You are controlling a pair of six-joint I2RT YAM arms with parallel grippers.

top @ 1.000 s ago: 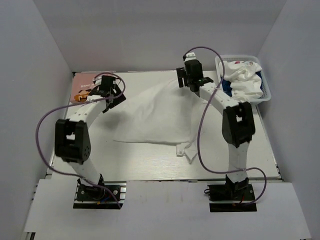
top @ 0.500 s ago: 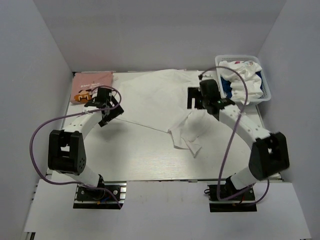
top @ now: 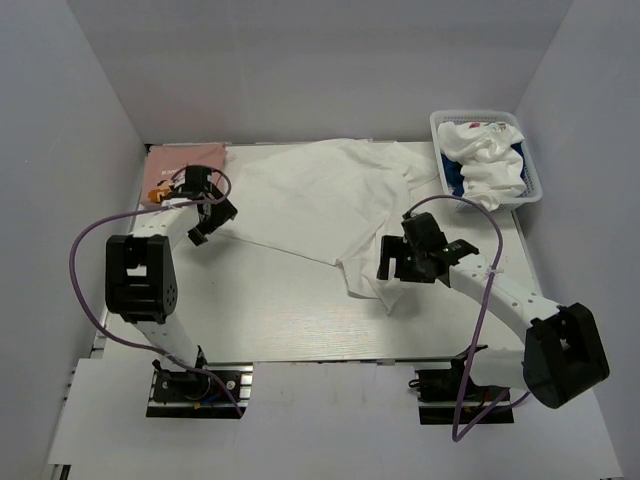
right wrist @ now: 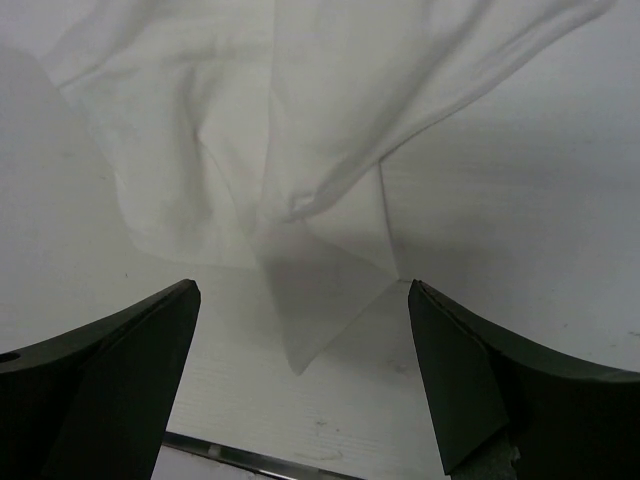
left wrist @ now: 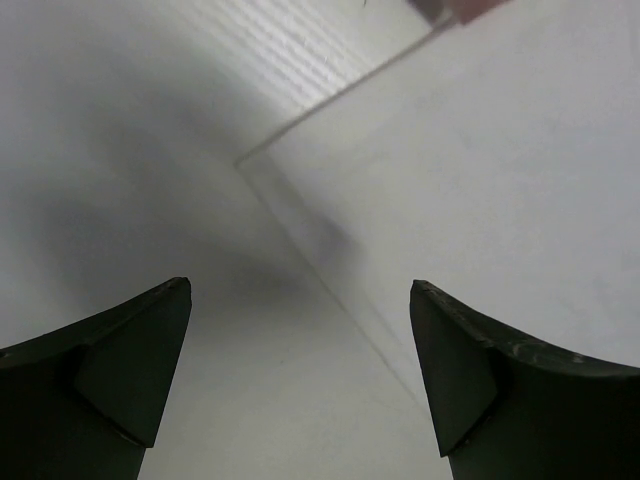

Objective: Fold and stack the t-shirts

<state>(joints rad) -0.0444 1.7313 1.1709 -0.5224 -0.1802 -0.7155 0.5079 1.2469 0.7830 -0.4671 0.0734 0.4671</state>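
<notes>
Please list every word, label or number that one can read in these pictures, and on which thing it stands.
No text can be read.
On the pink t-shirt: faint print, too small and blurred to read.
On the white t-shirt in the basket: small coloured marks, too small to read.

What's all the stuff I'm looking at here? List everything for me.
large white t-shirt: one, white, spread across the far middle of the table
pink t-shirt: one, pink, far left corner
basket: one, white lattice, far right corner
marked white tee: one, white, crumpled in the basket
navy tee: one, dark blue, in the basket, mostly hidden
table: one, pale
cables: two, purple, one along each arm
left gripper: one, black, open, near the pink t-shirt
right gripper: one, black, open, by the large white t-shirt's near corner
</notes>
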